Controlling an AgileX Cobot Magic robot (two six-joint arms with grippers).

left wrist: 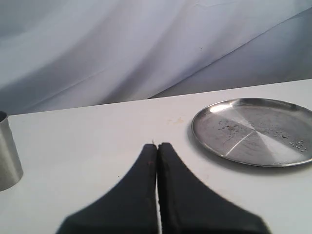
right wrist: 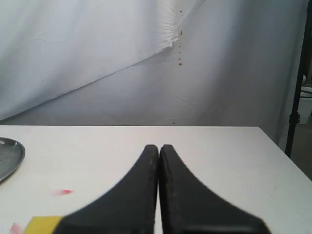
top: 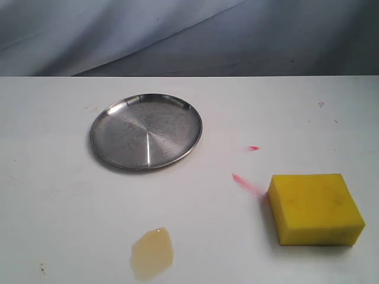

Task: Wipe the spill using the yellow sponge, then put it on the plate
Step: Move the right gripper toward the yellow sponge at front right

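Nearest the camera, at the near edge of the white counter [top: 59, 195], the spill [top: 152, 252] is seen as a small pale tan puddle of uneven outline. Farther back, and slightly to the left of the puddle, the plate [top: 146, 131] is set flat on the counter, well apart from the spill. At the near right the yellow sponge [top: 315, 208] is laid flat as a thick block, well apart from both the spill and the plate. One thin pink streak [top: 247, 184] is found just beside the sponge's far left corner, and a second, shorter pink mark [top: 253, 148] lies a little farther back. A pale cloth backdrop [top: 177, 29] is hung behind the counter.

Neither arm is caught in the exterior view. In the left wrist view the left pincer [left wrist: 157, 146] is shown closed, its dark fingers pressed together with nothing between them, above bare counter near the plate. A metal cylinder [left wrist: 7, 153] is cut off at that picture's edge. In the right wrist view the right pincer [right wrist: 159, 147] is likewise closed on nothing, with a corner of the sponge visible beside it.
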